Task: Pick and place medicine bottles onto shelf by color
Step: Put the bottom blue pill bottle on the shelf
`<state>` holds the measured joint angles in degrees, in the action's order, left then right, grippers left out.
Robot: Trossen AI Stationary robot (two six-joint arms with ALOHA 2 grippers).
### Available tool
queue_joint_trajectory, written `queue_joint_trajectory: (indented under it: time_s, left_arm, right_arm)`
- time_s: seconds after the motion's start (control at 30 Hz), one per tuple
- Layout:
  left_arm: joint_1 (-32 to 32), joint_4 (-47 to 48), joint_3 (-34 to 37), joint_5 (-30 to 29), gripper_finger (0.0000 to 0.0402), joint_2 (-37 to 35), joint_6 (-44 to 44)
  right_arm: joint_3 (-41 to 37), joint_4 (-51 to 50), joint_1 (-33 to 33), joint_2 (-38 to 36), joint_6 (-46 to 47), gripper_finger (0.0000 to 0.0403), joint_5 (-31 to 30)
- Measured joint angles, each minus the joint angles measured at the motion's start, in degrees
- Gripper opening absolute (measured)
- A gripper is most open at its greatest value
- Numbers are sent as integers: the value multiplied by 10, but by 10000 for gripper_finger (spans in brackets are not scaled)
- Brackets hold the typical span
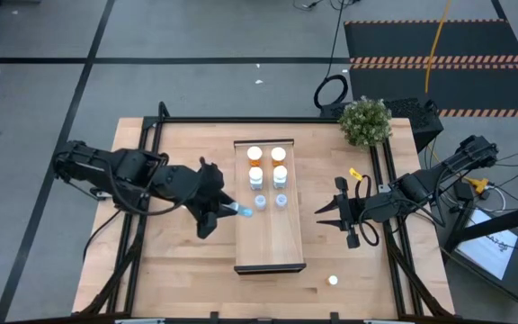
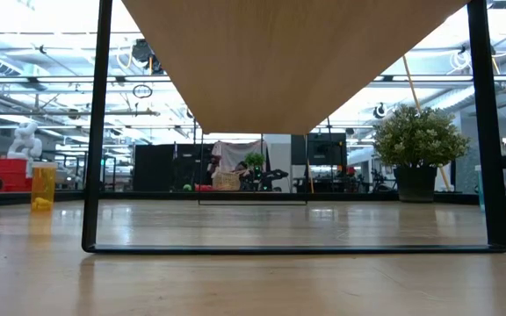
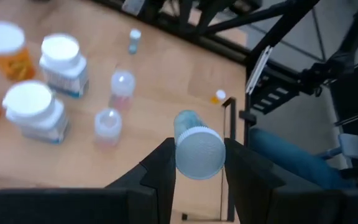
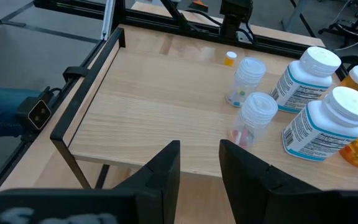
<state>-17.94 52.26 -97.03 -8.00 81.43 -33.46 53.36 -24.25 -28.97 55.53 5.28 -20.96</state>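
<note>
The shelf point(image 1: 269, 243) is a long light-wood tray standing on a black frame in the middle of the table. On its far half stand two orange bottles point(image 1: 254, 155), two white bottles point(image 1: 255, 176) and two small clear bottles point(image 1: 261, 202), in pairs. My left gripper point(image 1: 227, 209) is at the shelf's left edge, shut on a small blue-grey bottle point(image 1: 243, 213). My right gripper point(image 1: 328, 209) waits open and empty right of the shelf, with its fingers point(image 4: 166, 168) pointing at it. Neither gripper shows in the low view. My left gripper pinches the blue-grey bottle between its two fingers point(image 3: 161, 168) at the whitish cap end point(image 3: 199, 152). The fingers slant down from the table's left. The bottle is lifted clear, slanting along the fingers, with its body point(image 3: 187, 118) pointing toward the shelf.
One small white-capped bottle point(image 1: 333, 280) stands on the table near its right front. A yellow object point(image 1: 355, 173) and a potted plant point(image 1: 365, 121) are at the far right. An orange bottle point(image 2: 42, 186) shows at the left in the low view. The shelf's near half is bare.
</note>
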Motion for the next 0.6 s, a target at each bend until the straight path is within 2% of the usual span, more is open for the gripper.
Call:
queue_joint_trajectory:
  time_s: [0.2,0.4,0.6]
  left_arm:
    - [10,-14,-23,9,124,22,37]
    - [16,-6,-82,40,124,75,72]
    - [16,77,-172,42,124,153,99]
  right_arm:
    - [0,0,0,0,0,105,-2]
    - [0,-6,0,0,0,105,-2]
    - [0,-5,0,0,0,105,-2]
